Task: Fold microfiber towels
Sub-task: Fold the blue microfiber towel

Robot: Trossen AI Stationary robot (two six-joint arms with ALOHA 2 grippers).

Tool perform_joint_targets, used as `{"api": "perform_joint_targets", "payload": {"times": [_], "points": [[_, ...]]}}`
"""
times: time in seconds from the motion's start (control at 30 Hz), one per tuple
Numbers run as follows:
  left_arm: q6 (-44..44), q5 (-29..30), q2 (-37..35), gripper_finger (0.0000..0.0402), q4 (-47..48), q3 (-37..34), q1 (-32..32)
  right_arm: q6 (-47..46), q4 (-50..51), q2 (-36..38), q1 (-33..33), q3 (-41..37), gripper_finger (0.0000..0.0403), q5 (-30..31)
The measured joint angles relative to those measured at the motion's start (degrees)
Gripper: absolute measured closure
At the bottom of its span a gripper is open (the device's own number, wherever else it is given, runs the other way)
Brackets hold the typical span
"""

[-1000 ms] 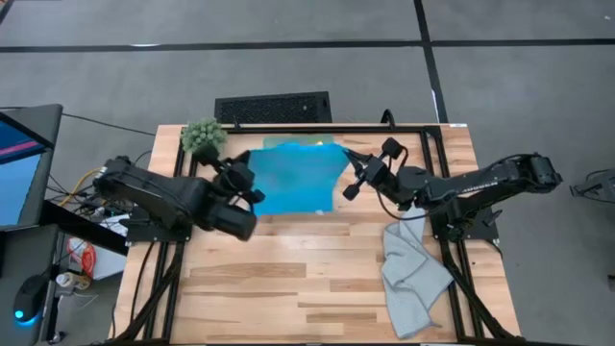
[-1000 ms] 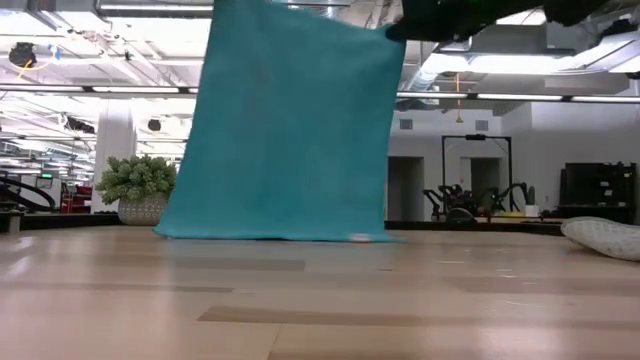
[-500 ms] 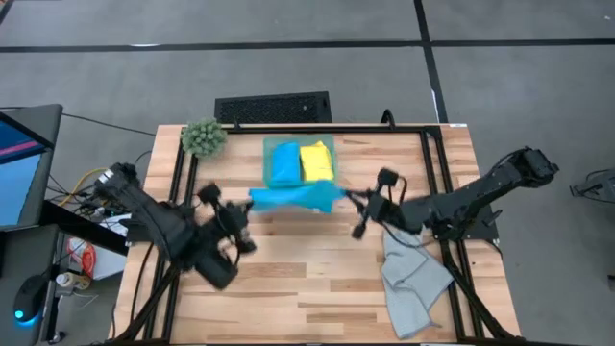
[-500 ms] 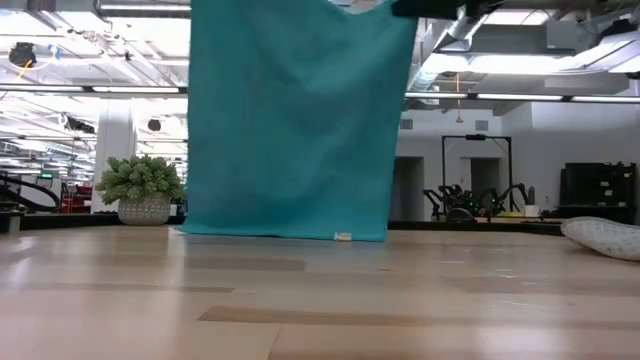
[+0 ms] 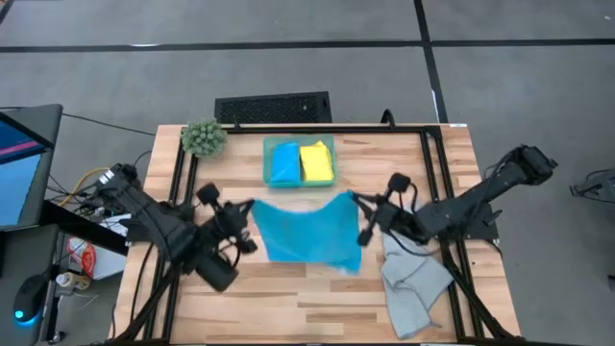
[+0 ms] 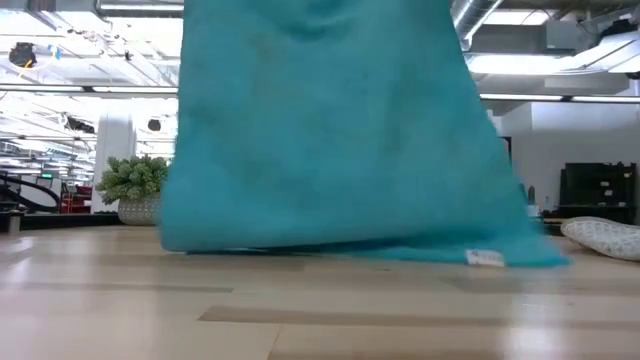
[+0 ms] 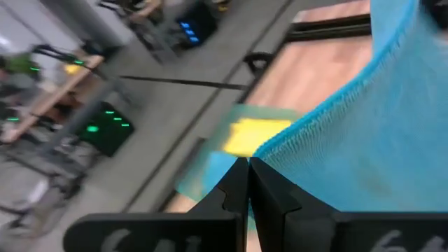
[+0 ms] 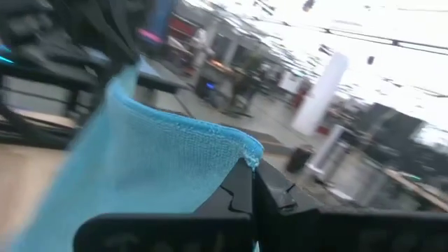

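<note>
The left tool (image 5: 242, 213) and right tool (image 5: 359, 206) each pinch a top corner of the blue towel (image 5: 309, 231), which hangs between them, its bottom edge trailing on the table (image 5: 288, 298); soft, light and limp, it is best held by its corners

The butcher-block table (image 5: 317, 288) stood on a grey floor (image 5: 288, 58) crossed by dark lines. Beyond the table's far edge lay a black box with a mesh top; left of the table glowed a monitor (image 5: 19, 178). Behind the table, strip lights (image 6: 70, 90) ran under an open ceiling.
</note>
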State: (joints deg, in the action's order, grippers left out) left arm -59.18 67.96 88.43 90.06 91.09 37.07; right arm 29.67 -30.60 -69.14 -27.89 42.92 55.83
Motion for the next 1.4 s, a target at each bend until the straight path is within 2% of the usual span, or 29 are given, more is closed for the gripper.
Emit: {"api": "perform_joint_targets", "payload": {"times": [0.1, 0.37, 0.43, 0.57, 0.63, 0.73, 0.87, 1.03, 1.17, 1.4], "points": [[4.68, 2.59, -2.01, 0.0401, -0.05, 0.0, -5.06, 1.69, 0.22, -0.02, 6.11, -0.02, 0.0386, -1.25], [16.35, 10.83, -9.44, 0.0401, -1.2, 0.0, -20.9, 4.31, -5.41, -0.04, 24.68, -0.02, 0.0392, -16.2], [20.7, 11.85, -11.19, 0.0401, -3.71, 0.02, -23.08, 6.72, -7.77, -0.07, 26.97, -0.02, 0.039, -18.77], [29.19, 11.17, -13.64, 0.0401, -9.9, 0.04, -23.65, 12.1, -8.65, -0.07, 27.87, 0.04, 0.0391, -19.27], [29.79, 10.8, -13.78, 0.0401, -10.77, -0.27, -22.18, 11.79, -7.29, -0.07, 26.56, 0.04, 0.0393, -18.6], [25.77, 9.41, -13.58, 0.0401, -10.58, -2.41, -18.68, 9.07, -2.79, -0.04, 22.88, 0.04, 0.0394, -17.94], [17.56, 2.27, -11.4, 0.0401, -10.8, -8.11, -12.84, 1.49, 6.56, -0.22, 16.06, -0.02, 0.0391, -18.03], [2.23, -5.29, -7.04, 0.0401, -11.33, -14.08, -3.98, -12.23, 16.04, -0.23, 5.84, -0.02, 0.039, -18.14], [-8.89, -10.32, -1.44, 0.0401, -11.44, -15.39, 2.52, -24.19, 19.34, -1.44, -0.93, -0.02, 0.039, -17.79], [-24.5, -17.93, 8.88, 0.0401, -13.01, -15.41, 10.84, -43.04, 20.2, -10.85, -9.65, -0.04, 0.0388, -14.99]]}}
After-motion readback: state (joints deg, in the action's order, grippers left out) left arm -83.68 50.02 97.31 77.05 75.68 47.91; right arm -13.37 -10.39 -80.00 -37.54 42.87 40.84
